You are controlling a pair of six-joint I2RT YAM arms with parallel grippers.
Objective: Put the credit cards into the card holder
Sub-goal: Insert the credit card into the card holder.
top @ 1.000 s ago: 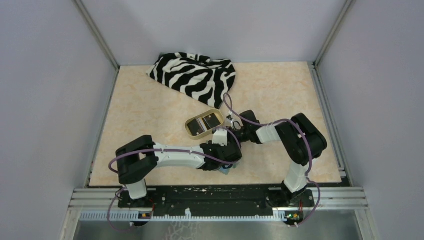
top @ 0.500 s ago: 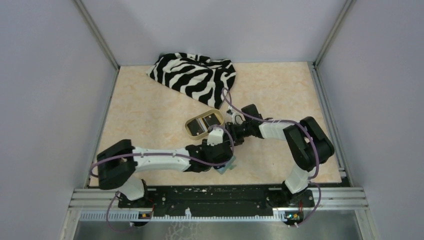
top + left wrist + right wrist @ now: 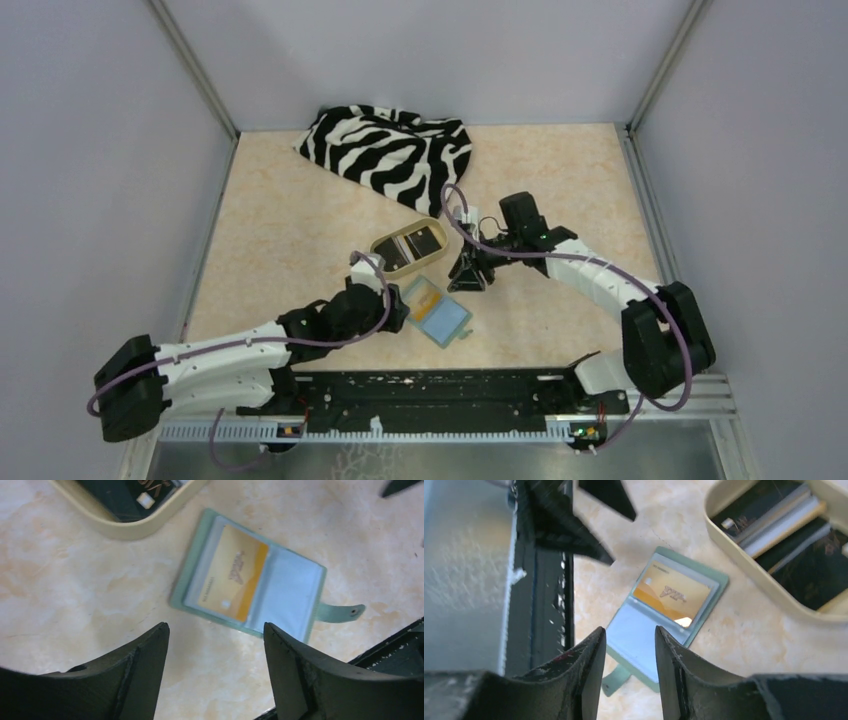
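The sage-green card holder (image 3: 440,315) (image 3: 292,592) (image 3: 644,640) lies open and flat on the table. A gold-yellow credit card (image 3: 231,574) (image 3: 671,595) sits in its left pocket; the pale blue right side shows nothing. More credit cards, black (image 3: 809,575) and whitish striped (image 3: 779,527), lie in the tan dish (image 3: 376,252). My left gripper (image 3: 393,303) (image 3: 216,630) hangs open and holds nothing, just left of the holder. My right gripper (image 3: 468,280) (image 3: 630,630) is open too, apart from the holder on its left.
A zebra-striped cloth (image 3: 390,150) lies bunched at the back of the table. The black and metal rail (image 3: 539,595) runs along the near edge, close in front of the holder's tab (image 3: 345,612). Grey walls close in the left, back and right.
Both grippers have drawn away from the card holder, the left arm back toward the left, the right one mostly upward. The left jaws have widened. The holder now lies uncovered.
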